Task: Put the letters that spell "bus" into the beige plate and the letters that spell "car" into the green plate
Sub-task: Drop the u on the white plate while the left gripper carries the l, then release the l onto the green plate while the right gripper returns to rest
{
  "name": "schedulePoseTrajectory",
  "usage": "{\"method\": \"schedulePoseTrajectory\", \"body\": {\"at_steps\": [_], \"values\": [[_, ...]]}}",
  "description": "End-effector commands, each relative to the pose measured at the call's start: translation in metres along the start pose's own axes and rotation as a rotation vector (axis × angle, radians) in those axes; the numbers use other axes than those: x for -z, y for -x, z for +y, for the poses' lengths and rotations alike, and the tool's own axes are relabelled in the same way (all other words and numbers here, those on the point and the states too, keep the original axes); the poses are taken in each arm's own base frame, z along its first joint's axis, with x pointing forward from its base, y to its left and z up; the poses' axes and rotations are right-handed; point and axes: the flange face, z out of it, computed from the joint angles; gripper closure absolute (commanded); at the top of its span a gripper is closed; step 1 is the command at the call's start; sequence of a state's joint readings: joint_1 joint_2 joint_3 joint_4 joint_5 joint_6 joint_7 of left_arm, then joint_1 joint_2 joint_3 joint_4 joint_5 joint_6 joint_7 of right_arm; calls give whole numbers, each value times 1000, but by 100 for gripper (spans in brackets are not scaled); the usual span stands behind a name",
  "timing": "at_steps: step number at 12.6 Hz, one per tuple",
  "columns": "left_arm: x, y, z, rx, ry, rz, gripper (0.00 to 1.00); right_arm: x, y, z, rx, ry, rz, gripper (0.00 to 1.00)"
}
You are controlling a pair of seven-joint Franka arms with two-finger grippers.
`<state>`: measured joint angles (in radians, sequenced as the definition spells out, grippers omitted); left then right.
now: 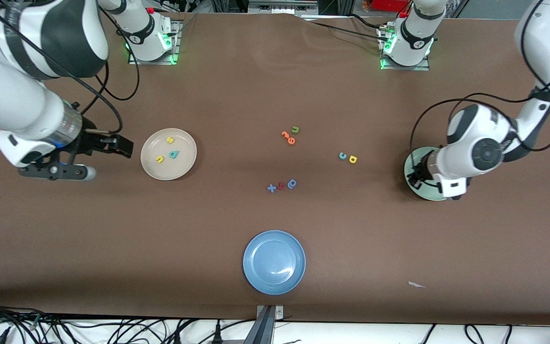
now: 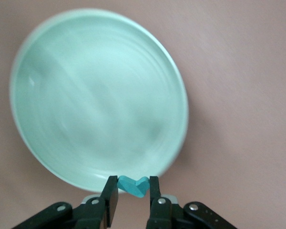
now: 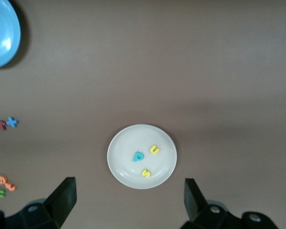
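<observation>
My left gripper (image 2: 133, 192) pinches one small teal letter (image 2: 134, 185) over the green plate (image 2: 86, 95), whose dish shows bare. My right gripper (image 3: 128, 200) hangs wide apart and empty beside the beige plate (image 1: 151, 165), which holds three letters: yellow "s" (image 1: 170, 140), yellow "u" (image 1: 160, 159), teal "b" (image 1: 174, 154). Two remain mid-table: teal "c" (image 1: 342, 155), yellow "a" (image 1: 353, 159).
</observation>
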<state>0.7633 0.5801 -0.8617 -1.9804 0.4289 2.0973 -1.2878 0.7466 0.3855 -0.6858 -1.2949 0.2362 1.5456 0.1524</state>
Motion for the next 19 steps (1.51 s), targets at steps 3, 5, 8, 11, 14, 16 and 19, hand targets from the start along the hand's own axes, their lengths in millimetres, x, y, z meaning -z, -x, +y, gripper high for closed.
{"method": "schedulePoseTrajectory", "body": {"at_steps": [3,5,8,11,14,16,19], "values": [[-14,-17,-17,-99,-53,25,0,15,-4,6,19,6,18,0],[-9,-10,-11,-84,-41,21,0,20,-2,4,33,10,15,0],[-1,51,26,-67,-25,34,0,36,10,27,57,-13,-17,0],[-15,112,61,33,25,32,1,35,20,45,89,9,-49,0],[-29,159,80,121,77,25,2,26,42,81,51,13,-62,0],[-49,186,78,157,98,19,3,22,56,96,32,10,-35,0],[-77,200,66,228,147,82,3,18,80,112,8,2,24,0]]}}
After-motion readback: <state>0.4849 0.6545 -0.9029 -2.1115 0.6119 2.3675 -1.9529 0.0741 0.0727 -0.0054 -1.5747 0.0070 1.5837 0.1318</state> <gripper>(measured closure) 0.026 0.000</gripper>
